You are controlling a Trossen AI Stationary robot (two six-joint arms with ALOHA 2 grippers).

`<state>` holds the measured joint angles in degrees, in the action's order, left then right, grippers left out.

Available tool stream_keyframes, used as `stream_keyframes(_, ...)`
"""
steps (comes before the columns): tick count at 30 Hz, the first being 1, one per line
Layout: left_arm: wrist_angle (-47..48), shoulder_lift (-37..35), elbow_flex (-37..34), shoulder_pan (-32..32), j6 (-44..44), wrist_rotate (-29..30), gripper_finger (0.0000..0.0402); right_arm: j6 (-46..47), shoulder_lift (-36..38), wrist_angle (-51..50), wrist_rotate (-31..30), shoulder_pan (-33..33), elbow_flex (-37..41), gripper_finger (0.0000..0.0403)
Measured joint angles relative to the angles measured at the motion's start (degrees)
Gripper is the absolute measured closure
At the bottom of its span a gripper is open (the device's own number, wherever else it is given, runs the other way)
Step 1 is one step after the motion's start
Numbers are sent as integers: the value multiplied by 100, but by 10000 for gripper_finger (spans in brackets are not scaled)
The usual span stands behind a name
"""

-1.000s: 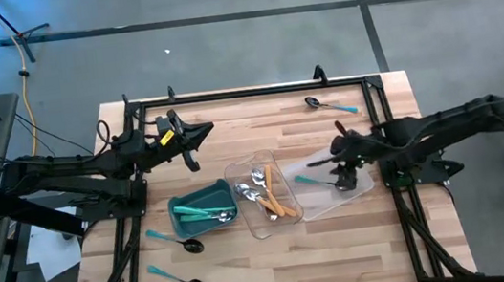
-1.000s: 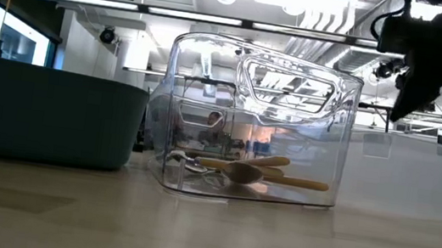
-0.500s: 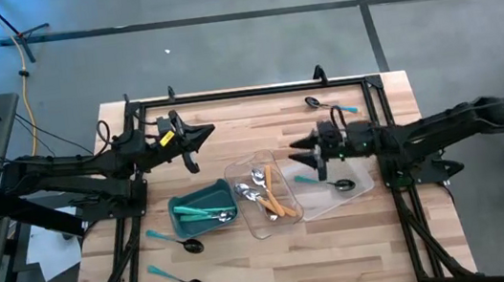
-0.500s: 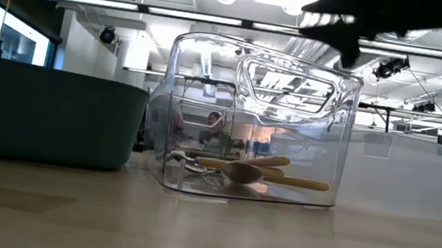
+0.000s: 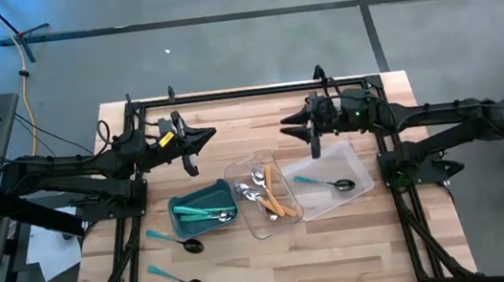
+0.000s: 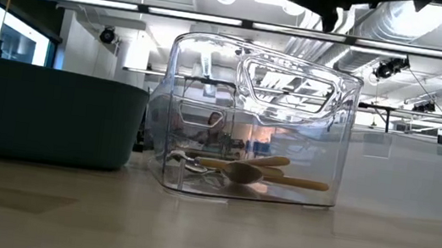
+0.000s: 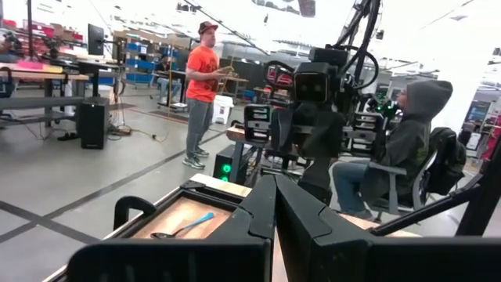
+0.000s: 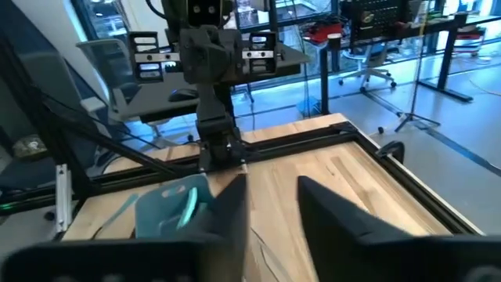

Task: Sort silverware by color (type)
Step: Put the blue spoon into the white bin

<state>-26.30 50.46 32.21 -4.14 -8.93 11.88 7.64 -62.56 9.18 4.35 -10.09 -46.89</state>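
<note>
The silverware lies in several places. Teal-handled pieces are in the teal bin [image 5: 201,211]. Silver-headed and orange-handled spoons [image 5: 269,197] lie in the middle clear tray [image 6: 256,120]. One teal-handled black spoon [image 5: 327,184] lies flat in the right clear tray [image 5: 356,162]. Two teal-handled black spoons [image 5: 176,242], [image 5: 175,279] lie on the table at the near left, and another [image 7: 184,227] lies near the far edge. My right gripper [image 5: 293,128] hangs level above the table, beyond the right tray, open and empty. My left gripper [image 5: 197,149] is raised at the far left, shut and empty.
A black frame [image 5: 246,92] runs around the table top and its rails line both sides. Bare wood shows between the trays and the far edge and along the near right. People and desks are in the room beyond the table.
My right gripper has risen out of the right clear tray, tipped from pointing down to level, and swung toward the table's far edge. The teal-handled black spoon stays lying in that tray.
</note>
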Motion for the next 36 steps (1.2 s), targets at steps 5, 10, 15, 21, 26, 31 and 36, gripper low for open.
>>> stream_keyframes(5, 64, -2, 0, 0, 1, 2, 401, 2, -16, 16, 248, -135, 0, 394)
stream_keyframes(10, 204, -2, 0, 0, 4, 2, 401, 99, -16, 269, 321, -242, 0, 386)
stream_keyframes(15, 230, -2, 0, -1, 4, 4, 401, 90, -16, 419, 423, -387, 0, 397)
stream_keyframes(21, 234, -2, 0, 0, 11, 4, 401, 105, -16, 397, 576, -515, 0, 401)
stream_keyframes(26, 275, -2, 0, -2, 13, 5, 401, 90, -16, 396, 579, -531, 0, 402)
stream_keyframes(31, 271, -2, 0, 0, 13, 6, 401, 88, -16, 396, 716, -531, 0, 403)
stream_keyframes(36, 271, -2, 0, 0, 13, 6, 401, 109, -16, 393, 814, -531, 0, 403)
